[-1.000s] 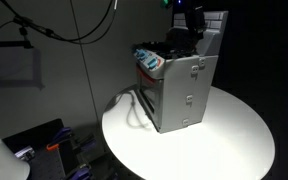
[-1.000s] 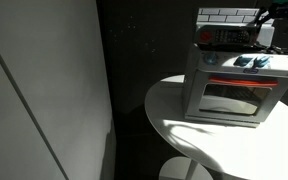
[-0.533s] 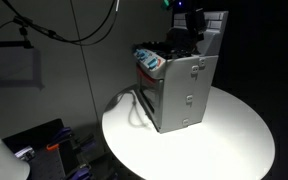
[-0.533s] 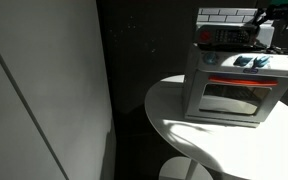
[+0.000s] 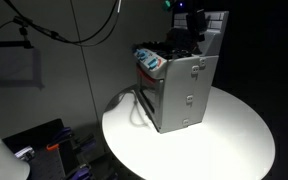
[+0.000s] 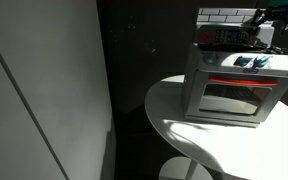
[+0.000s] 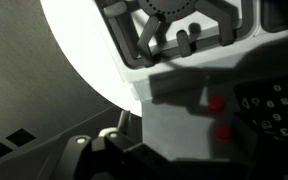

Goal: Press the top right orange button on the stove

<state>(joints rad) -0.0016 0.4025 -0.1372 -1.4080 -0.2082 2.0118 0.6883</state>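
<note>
Dark room, round white desk (image 5: 234, 135) | grey stove (image 5: 189, 90) on desk | tool (image 5: 192, 22) over stove top nr back wall (image 5: 217, 20), spread or pressed: can't tell | wrist view: two red buttons (image 7: 217, 103).

Stove (image 6: 229, 88) grey plastic, glossy oven door; table (image 5: 234, 140) smooth white.

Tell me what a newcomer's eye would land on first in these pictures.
In both exterior views, the grey toy stove stands brightly lit on a round white table in an otherwise dark room. In the wrist view, two red-orange buttons stand out on the stove's back panel, close to the camera, below the burner grate in the picture.
</note>
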